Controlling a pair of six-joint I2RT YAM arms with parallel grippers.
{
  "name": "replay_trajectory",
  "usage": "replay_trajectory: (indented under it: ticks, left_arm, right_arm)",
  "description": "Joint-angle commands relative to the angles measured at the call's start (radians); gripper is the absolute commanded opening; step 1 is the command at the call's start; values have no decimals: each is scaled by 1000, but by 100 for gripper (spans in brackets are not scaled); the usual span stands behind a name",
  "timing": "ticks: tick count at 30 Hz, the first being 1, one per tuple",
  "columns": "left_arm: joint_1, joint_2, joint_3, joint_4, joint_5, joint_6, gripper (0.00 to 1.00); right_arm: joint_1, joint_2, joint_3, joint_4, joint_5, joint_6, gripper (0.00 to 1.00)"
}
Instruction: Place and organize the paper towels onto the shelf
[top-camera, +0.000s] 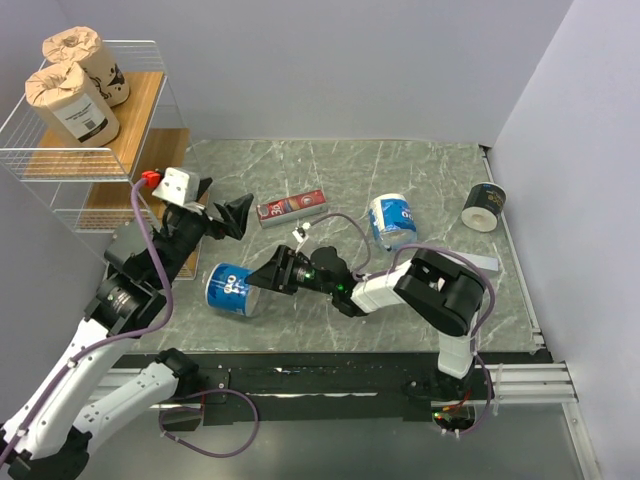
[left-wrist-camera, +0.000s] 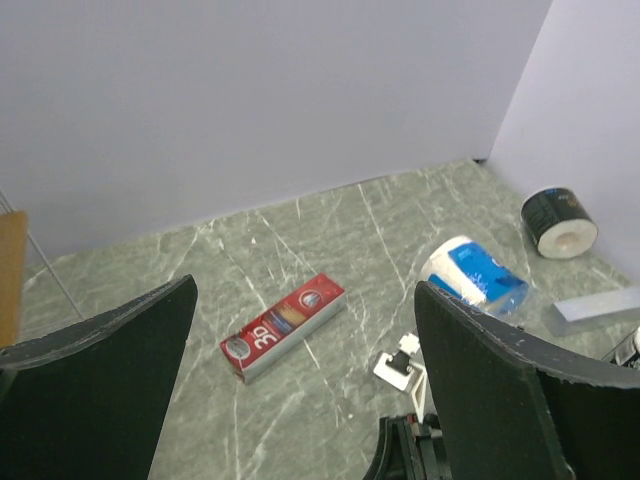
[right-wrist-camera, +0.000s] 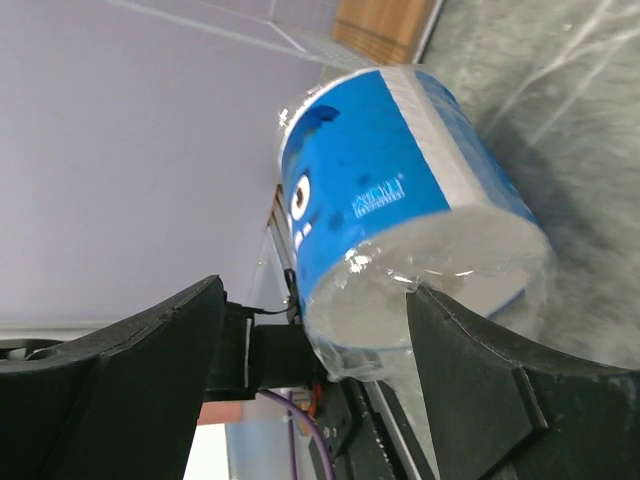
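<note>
Blue-and-white roll (top-camera: 230, 288) on its side, just ahead of right gripper (top-camera: 258, 280) | jaws spread, empty | left gripper (top-camera: 225, 202) spread, empty, farther off

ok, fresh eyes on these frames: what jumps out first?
Two brown rolls already stand on the shelf's top board, far left. Near centre the open right claw points at a blue roll on the table; another blue roll and a dark one lie farther right.

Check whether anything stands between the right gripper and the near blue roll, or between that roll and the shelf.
Nothing visible separates the open right gripper from the blue roll lying just ahead of its fingers. Toward the shelf, the left arm stretches across the straight path in the top view.
</note>
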Motion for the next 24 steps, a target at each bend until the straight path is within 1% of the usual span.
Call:
replay_trajectory:
  ticks: [1,7,13,24]
  left_arm:
    - [21,-19,-4,72,65,-41,97]
    - [39,-13,-2,70,73,-45,96]
    - [42,-13,-4,72,78,-45,96]
    - [44,-25,-15,84,79,-44,96]
  right_arm:
    - [11,23,57,8,18,8,80]
    - [42,48,88,-90,41,5,79]
    - [57,92,123,-66,30,34,78]
    - [60,166,138,84,28,84,75]
